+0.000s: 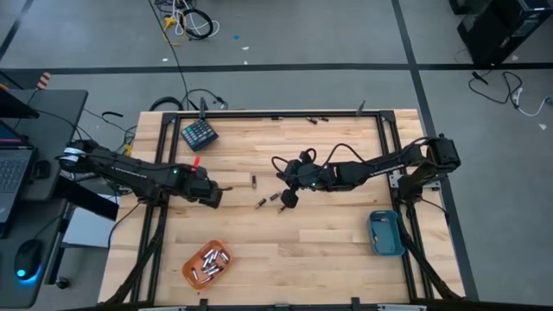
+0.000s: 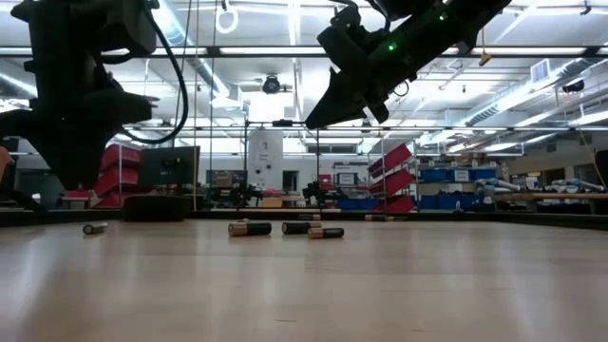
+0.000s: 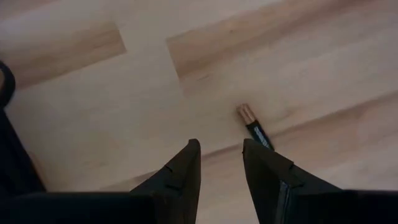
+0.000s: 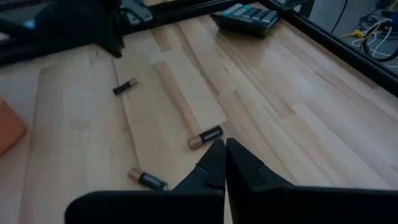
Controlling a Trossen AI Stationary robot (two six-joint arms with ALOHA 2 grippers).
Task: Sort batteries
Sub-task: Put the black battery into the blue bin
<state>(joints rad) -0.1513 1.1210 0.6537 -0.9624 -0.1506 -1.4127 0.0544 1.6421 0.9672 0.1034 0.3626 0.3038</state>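
Note:
Four loose batteries lie on their sides mid-table [image 1: 261, 202], [image 1: 275, 196], [image 1: 254, 180]; the low view shows them in a row [image 2: 249, 228]. My left gripper [image 1: 214, 197] is open, close above the wood, with one battery [image 3: 255, 127] just past its fingertips [image 3: 221, 152]. My right gripper [image 1: 288, 199] is shut and empty, raised well above the table [image 2: 318, 119]. A battery [image 4: 205, 137] shows just beyond its tips [image 4: 222, 149]. Two more lie farther off [image 4: 148, 180], [image 4: 124, 87]. Several batteries sit in the orange tray [image 1: 207, 263].
A blue tray [image 1: 385, 233] sits near the table's right edge, the orange tray near the near-left corner. A dark teal keypad block [image 1: 199, 134] lies far left. Three small batteries [image 1: 315, 118] rest by the far rail.

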